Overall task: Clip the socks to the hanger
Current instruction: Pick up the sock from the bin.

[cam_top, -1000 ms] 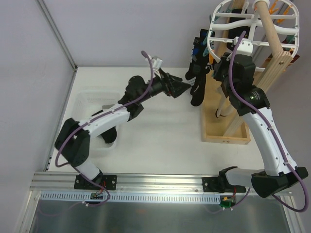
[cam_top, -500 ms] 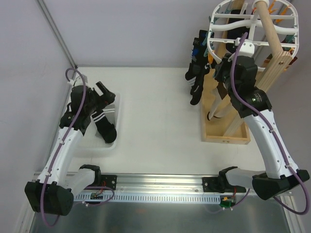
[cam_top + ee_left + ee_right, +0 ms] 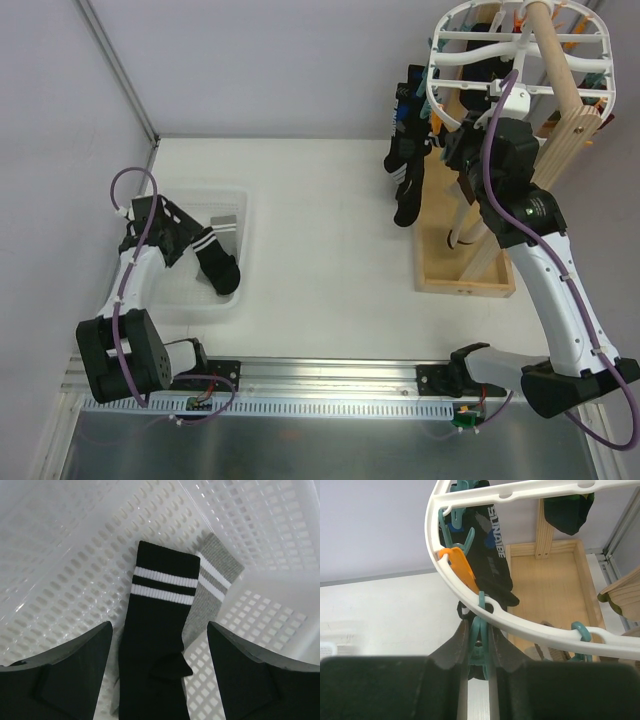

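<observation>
Currently, the left gripper [image 3: 159, 630] is held low over the basket [image 3: 238, 196], at nine o'clock on the table [image 3: 320, 260]. Its jaws are spread wide and nothing is gripped between them. In the left wrist view a black sock [image 3: 155, 645] with two white stripes is seen on the mesh floor, framed between the two fingers [image 3: 65, 680]. No contact with either finger can be made out. A grey sock [image 3: 212, 587] with white stripes lies at the black one's two o'clock side, touching it and partly tucked beneath it.

The right gripper [image 3: 479, 630] is raised to the hanger [image 3: 520, 619], at one o'clock on the table. Its jaws are pressed together on a teal peg [image 3: 479, 652] that hangs from the white rim. An orange peg [image 3: 459, 565] is clipped to the same rim at eleven o'clock from the pinched one. A lettered sock [image 3: 492, 560], black with white print, is seen hanging just behind it.

In the top view, more black socks [image 3: 405, 190] are hung from the nine o'clock edge of the hanger, their toes pointed down. The hanger itself is carried on the pole of the wooden stand [image 3: 465, 278], whose base is set at three o'clock on the table.
</observation>
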You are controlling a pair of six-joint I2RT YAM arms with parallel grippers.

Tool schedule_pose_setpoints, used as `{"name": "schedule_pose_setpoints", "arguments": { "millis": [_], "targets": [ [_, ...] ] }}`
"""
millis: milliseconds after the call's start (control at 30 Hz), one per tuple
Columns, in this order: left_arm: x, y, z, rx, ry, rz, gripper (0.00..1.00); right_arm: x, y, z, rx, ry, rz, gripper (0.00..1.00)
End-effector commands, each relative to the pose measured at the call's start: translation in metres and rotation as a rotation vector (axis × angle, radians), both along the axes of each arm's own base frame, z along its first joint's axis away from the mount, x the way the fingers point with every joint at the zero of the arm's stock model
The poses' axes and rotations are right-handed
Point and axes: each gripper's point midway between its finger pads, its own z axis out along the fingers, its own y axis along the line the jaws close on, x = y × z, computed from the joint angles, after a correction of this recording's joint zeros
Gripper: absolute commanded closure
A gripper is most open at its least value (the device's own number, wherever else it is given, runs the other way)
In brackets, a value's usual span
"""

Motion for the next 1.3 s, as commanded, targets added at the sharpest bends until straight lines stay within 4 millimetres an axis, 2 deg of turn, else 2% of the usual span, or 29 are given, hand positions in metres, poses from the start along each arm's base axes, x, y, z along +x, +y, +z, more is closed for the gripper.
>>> {"name": "schedule_pose_setpoints", "arguments": {
  "millis": [0, 33, 67, 100, 200, 500, 600, 700, 933, 967, 1067, 1100, 1200, 1267],
  "targets": [
    [0.025, 0.005, -0.002, -0.009, -0.115, 0.014, 0.24, -0.004, 0.000, 0.016, 0.014, -0.056, 0.014, 0.99],
    [0.027, 0.006, -0.003, -0.006, -0.134, 0.024, 0.25, -0.005, -0.003, 0.018, 0.013, -0.060, 0.006, 0.99],
    [0.025, 0.007, -0.011, -0.006, -0.130, 0.035, 0.26, -0.005, -0.003, 0.018, 0.013, -0.062, 0.003, 0.99],
    [0.033, 0.011, -0.009, 0.005, -0.171, 0.044, 0.26, -0.006, -0.003, 0.020, 0.013, -0.068, 0.003, 0.99],
    [0.039, 0.013, -0.020, -0.008, -0.158, 0.059, 0.27, -0.007, -0.003, 0.023, 0.018, -0.073, 0.005, 0.99],
    [0.050, 0.003, -0.054, -0.072, -0.158, 0.027, 0.32, -0.007, -0.005, 0.027, 0.004, -0.075, 0.000, 0.99],
    [0.050, 0.002, -0.062, -0.084, -0.156, 0.024, 0.33, -0.008, -0.007, 0.029, -0.001, -0.080, -0.002, 0.99],
    [0.054, 0.000, -0.062, -0.095, -0.165, 0.008, 0.34, -0.009, -0.007, 0.030, -0.005, -0.083, -0.003, 0.99],
    [0.063, -0.010, -0.068, -0.151, -0.166, -0.030, 0.55, -0.012, -0.010, 0.033, -0.008, -0.086, -0.012, 0.99],
    [0.063, -0.012, -0.072, -0.163, -0.157, -0.035, 0.64, -0.013, -0.011, 0.032, -0.011, -0.083, -0.014, 0.99],
    [0.065, -0.016, -0.073, -0.181, -0.168, -0.055, 0.78, -0.015, -0.014, 0.034, -0.015, -0.088, -0.022, 0.99],
    [0.066, -0.016, -0.071, -0.179, -0.177, -0.062, 0.86, -0.016, -0.016, 0.034, -0.016, -0.088, -0.031, 0.99],
    [0.067, -0.014, -0.062, -0.150, -0.204, -0.076, 1.00, -0.017, -0.016, 0.034, -0.016, -0.088, -0.033, 0.99],
    [0.068, -0.011, -0.047, -0.112, -0.242, -0.076, 1.00, -0.016, -0.016, 0.035, -0.016, -0.090, -0.031, 0.99]
  ]
}}
